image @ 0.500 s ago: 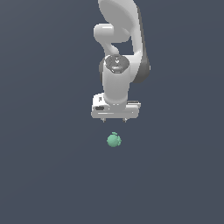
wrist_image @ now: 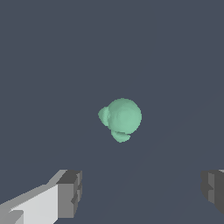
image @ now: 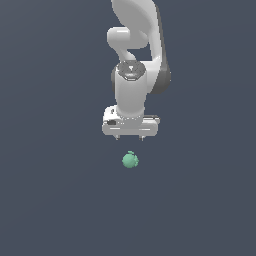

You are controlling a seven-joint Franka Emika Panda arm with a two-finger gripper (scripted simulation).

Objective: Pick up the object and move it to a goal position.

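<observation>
The object [image: 130, 159] is a small mint-green lumpy ball lying on the dark floor, near the middle of the exterior view. My white gripper [image: 129, 137] hangs just above and behind it, pointing down, its two short fingertips spread apart. In the wrist view the object [wrist_image: 121, 117] shows ahead of the gripper [wrist_image: 142, 189], and the two grey fingertips [wrist_image: 70, 192] stand wide apart with nothing between them. The gripper is open and does not touch the ball.
The plain dark grey floor [image: 60, 200] stretches all around the ball. The white arm [image: 135, 55] rises behind the gripper toward the top of the exterior view. No other objects show.
The gripper seems to have shifted slightly to the left; the ball has not moved.
</observation>
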